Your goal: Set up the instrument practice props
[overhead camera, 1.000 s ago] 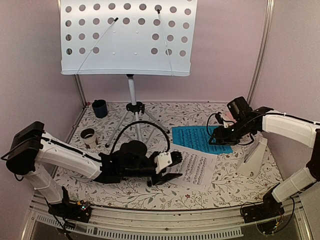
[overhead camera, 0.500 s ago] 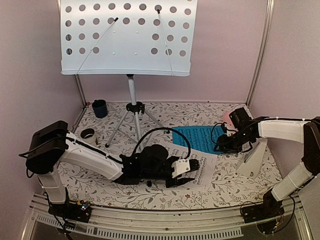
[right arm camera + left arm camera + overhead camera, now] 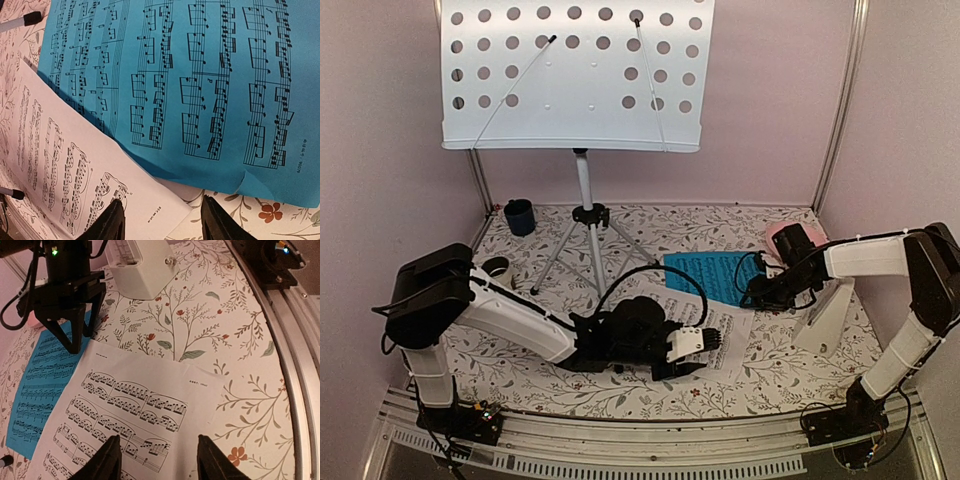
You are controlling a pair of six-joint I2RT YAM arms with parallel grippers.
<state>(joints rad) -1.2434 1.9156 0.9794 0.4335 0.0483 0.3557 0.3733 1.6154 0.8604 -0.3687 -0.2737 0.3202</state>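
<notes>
Below, floral cloth [image 3: 570, 385] carries white sheet [image 3: 732, 340], blue sheet [image 3: 705, 270]; pink walls [image 3: 770, 120] around.

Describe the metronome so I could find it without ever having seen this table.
Start at the tall music stand at the back of the flowered table. Look to the table's right side, just past the blue sheet: the metronome stands there. It is the only upright white wedge; the white sheet nearby lies flat.
</notes>
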